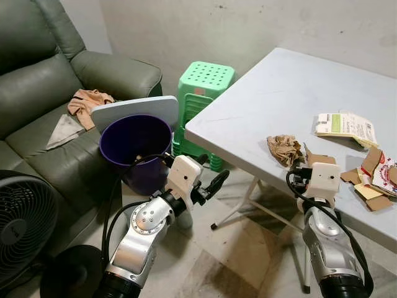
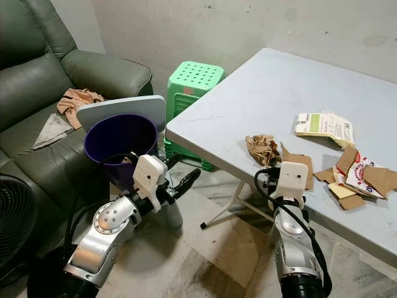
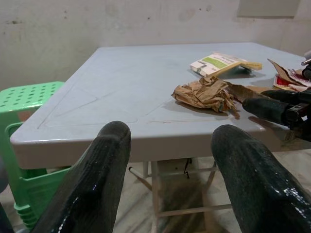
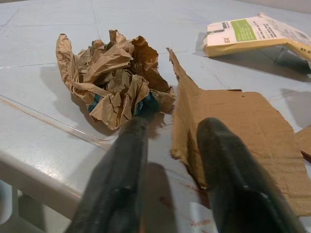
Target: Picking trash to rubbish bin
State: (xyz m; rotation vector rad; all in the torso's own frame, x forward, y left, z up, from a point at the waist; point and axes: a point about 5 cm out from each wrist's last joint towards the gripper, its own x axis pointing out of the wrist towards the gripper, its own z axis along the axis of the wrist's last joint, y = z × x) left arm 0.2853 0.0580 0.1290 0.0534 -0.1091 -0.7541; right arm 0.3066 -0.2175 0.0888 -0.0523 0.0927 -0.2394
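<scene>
With the right hand [image 4: 167,160] narrowly parted at the tabletop [image 1: 273,93] edge in the lower right, straddling the cardboard flap [image 4: 228,131], it risks missing the crumpled paper [image 4: 109,77] just beside

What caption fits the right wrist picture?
Open right gripper reaching toward torn cardboard beside crumpled brown paper.

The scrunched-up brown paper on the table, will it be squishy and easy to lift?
Probably. The crumpled brown paper is full of folds and air gaps, so it should squash between the right gripper fingers and likely weighs little. A nudge would probably slide it along the smooth table rather than roll it.
</scene>
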